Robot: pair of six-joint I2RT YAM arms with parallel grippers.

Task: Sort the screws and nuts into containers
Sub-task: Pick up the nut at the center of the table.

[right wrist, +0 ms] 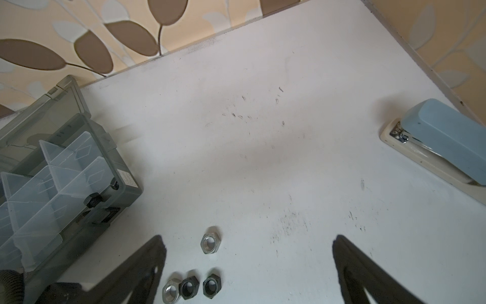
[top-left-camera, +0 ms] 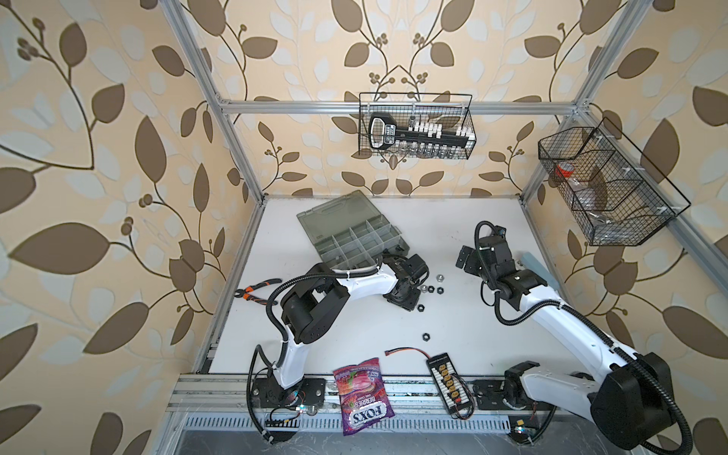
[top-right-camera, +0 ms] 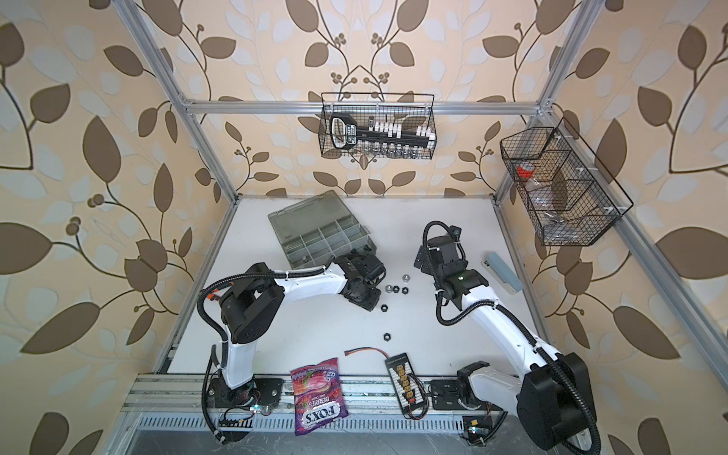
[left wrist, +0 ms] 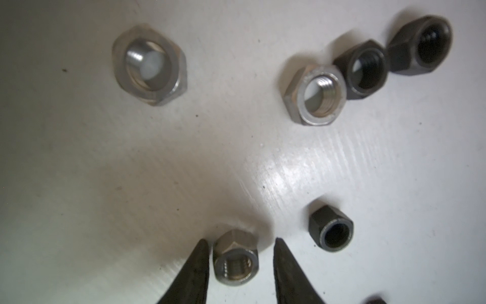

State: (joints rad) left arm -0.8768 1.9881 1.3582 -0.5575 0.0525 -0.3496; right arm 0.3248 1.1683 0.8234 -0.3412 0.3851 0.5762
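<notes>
Several silver and black nuts lie on the white table: a silver one (left wrist: 150,64), a silver and black row (left wrist: 314,96) (top-left-camera: 431,290) (top-right-camera: 396,289), a lone black one (left wrist: 331,227). In both top views they sit right of the left wrist. My left gripper (left wrist: 241,240) stands low with its jaws open around a silver nut (left wrist: 235,256); one finger is nearly touching it, the other stands apart. My right gripper (right wrist: 249,241) hangs wide open above the table, holding nothing. The grey-green containers case (top-left-camera: 354,240) (right wrist: 65,171) lies open behind the left arm. No screws show clearly.
Orange-handled pliers (top-left-camera: 256,291) lie at the left edge. A candy bag (top-left-camera: 362,394) and a connector board (top-left-camera: 449,382) sit at the front edge, a blue stapler (right wrist: 441,142) at the right. Wire baskets (top-left-camera: 417,126) hang on the frame.
</notes>
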